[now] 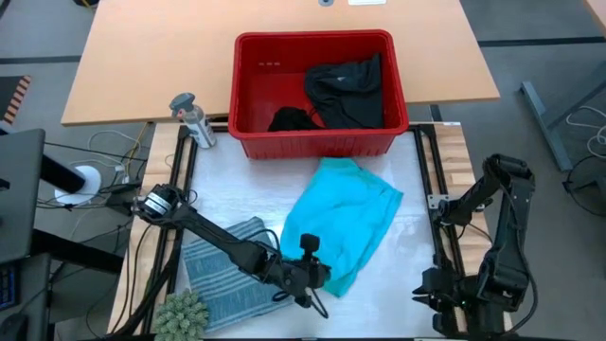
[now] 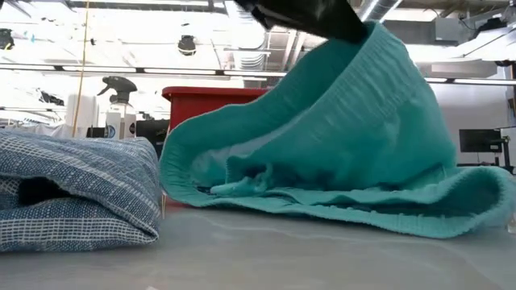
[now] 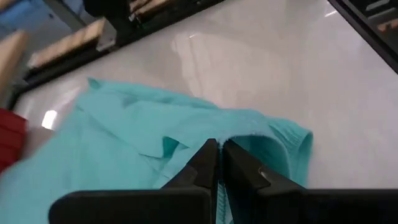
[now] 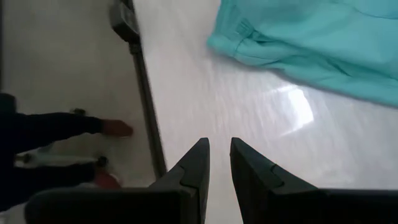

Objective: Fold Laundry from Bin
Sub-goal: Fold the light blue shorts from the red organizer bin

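Left claw squeezed nearly shut, with a fold of the turquoise garment pinched between the two fingers. Holds that edge up off the white mat, so in the low view the cloth hangs from the claw like a little tent. Most of the turquoise garment spread out flat past the claw, toward the red bin. Not folded yet, just laid out with one end lifted.

Just beside the left claw, on its outer side: the striped garment, lying in a thick, soft bundle. Looks folded over already, so probably done, though hard to say how neat.

Farther off, beyond the turquoise garment: the red bin, with black clothes inside. At least two dark lumps in there, not taken out yet. Next to the bin, a small spray bottle.

Right claw waiting off at the right edge of the mat, well apart from the left claw. Fingers a little way apart, only a narrow gap, holding nothing. Turquoise cloth ahead of it, not touching.

So, at a guess, about a third of the way along. One piece likely done, one piece in the middle of being folded, black ones left in the bin. Next job, most likely: bring the lifted edge over the rest of the turquoise cloth and lay it down flat.
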Robot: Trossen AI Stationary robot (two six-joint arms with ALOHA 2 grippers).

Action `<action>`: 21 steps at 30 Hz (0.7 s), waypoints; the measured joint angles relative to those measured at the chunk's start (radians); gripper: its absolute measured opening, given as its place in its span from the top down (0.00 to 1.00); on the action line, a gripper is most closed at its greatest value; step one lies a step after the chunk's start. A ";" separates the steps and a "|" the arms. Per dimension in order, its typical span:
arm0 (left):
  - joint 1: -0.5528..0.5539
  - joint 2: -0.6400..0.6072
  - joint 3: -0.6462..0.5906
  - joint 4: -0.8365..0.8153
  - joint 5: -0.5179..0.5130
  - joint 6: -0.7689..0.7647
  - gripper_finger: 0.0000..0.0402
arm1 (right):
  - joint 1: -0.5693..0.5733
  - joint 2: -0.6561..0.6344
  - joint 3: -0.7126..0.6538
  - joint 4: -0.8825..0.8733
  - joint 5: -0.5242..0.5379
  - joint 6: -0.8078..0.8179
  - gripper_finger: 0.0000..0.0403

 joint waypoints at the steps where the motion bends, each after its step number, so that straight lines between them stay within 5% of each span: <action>1: 0.002 0.000 -0.006 0.017 0.004 -0.020 0.98 | -0.005 0.012 0.000 -0.003 0.000 0.000 0.77; 10: 0.006 0.000 -0.019 0.182 0.006 -0.024 0.99 | -0.070 0.055 0.000 -0.011 0.015 0.001 0.77; 16: 0.006 0.012 -0.018 0.209 0.039 -0.073 1.00 | -0.195 0.057 0.000 -0.152 0.176 0.175 0.78; 21: 0.003 0.051 -0.018 0.209 0.030 -0.107 1.00 | -0.317 0.065 -0.031 -0.205 0.113 0.243 0.86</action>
